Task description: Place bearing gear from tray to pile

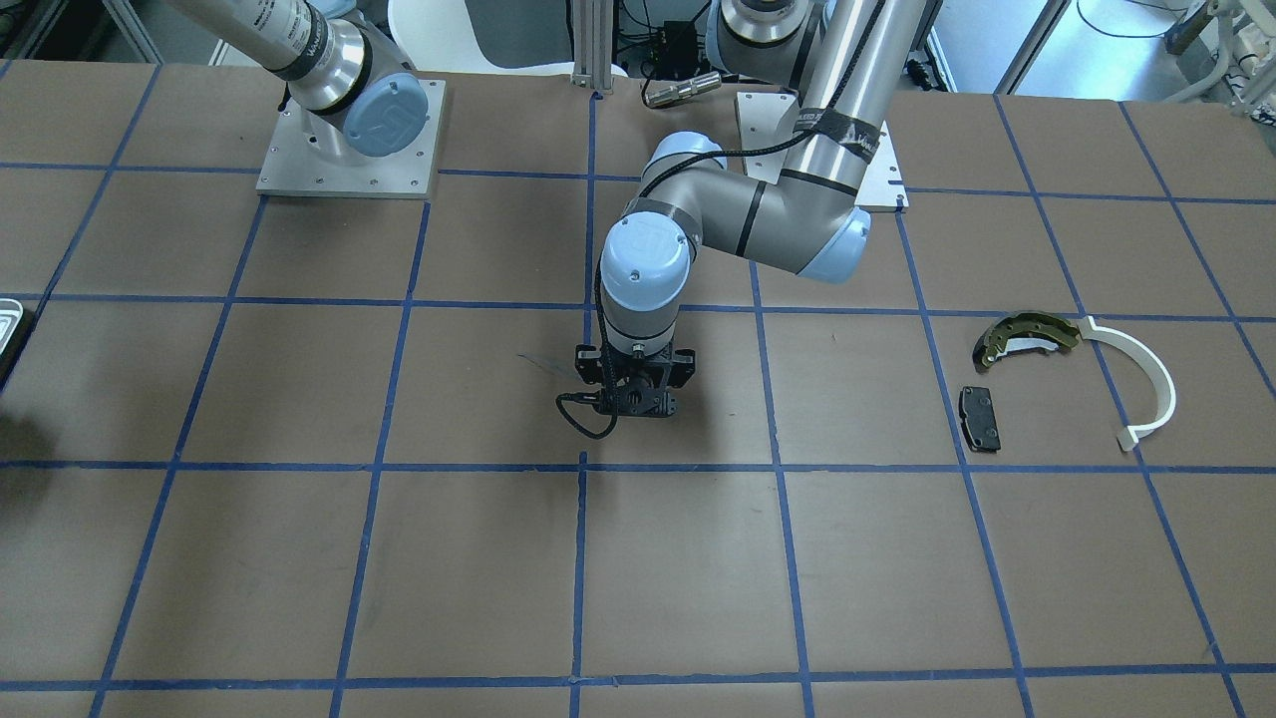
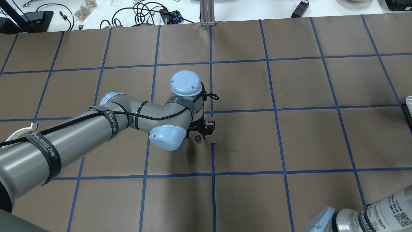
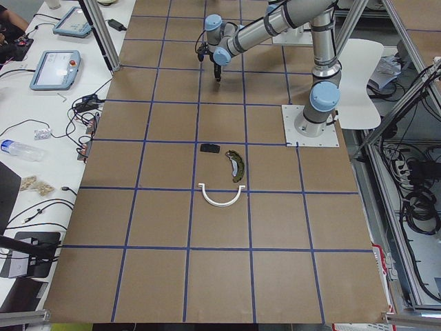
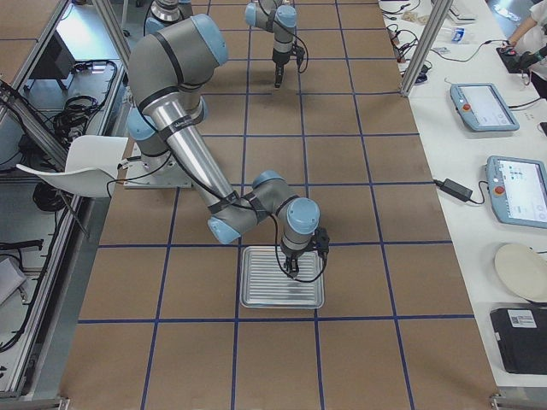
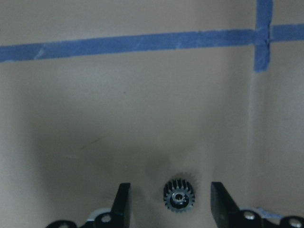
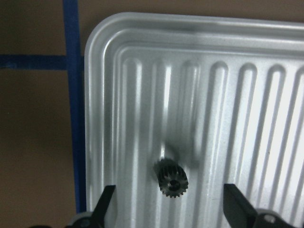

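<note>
White lettering reading "WANJEED", followed by characters too small to make out, runs along the black fabric straps [image 2: 43,150] wrapped around the left arm's silver metal tube [image 2: 74,135]. The right arm's dark printed band [image 2: 383,211] appears to read "UNIVERSAL ROBOTS" beside a QR code. The pale blue round joint cap [image 2: 185,82] bears an embossed "UR" logo.

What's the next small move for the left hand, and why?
Probably close the left hand on the small black gear: it lies on the table between the open fingers, far from the pile, so it must be gripped before any carry.
</note>
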You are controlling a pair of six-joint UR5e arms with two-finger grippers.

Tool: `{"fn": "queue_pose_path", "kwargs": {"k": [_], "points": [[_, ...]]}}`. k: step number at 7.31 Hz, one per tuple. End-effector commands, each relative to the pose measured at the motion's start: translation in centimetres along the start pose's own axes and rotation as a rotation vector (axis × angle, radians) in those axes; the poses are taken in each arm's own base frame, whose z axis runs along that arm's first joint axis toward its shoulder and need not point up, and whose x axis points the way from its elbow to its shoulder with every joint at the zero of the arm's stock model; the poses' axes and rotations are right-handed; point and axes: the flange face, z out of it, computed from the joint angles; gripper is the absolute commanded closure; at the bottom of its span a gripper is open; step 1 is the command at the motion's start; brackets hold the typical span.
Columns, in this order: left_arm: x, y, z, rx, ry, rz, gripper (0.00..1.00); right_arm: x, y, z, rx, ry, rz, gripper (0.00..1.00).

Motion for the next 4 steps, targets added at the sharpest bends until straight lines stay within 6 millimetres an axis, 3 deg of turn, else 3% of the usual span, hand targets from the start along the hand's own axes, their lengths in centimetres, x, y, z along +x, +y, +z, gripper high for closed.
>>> {"fn": "queue_pose_path", "kwargs": {"k": [1, 2, 3, 4], "points": [[0.01, 0.03, 0.05, -0.001, 0.001, 0.003, 0.68, 0.07, 0.13, 0.45, -0.005, -0.005, 0.0, 0.42], [0.01, 0.02, 0.31, -0.007, -0.001, -0.002, 0.86, 0.07, 0.12, 0.55, -0.006, -0.006, 0.011, 0.53], [-0.01, -0.03, 0.26, -0.006, -0.004, 0.0, 1.0, 0.1, -0.01, 1.25, -0.008, -0.017, 0.003, 0.56], [-0.11, -0.19, 0.14, -0.002, -0.008, 0.0, 1.0, 0.1, -0.03, 1.35, -0.008, -0.02, 0.006, 0.55]]}}
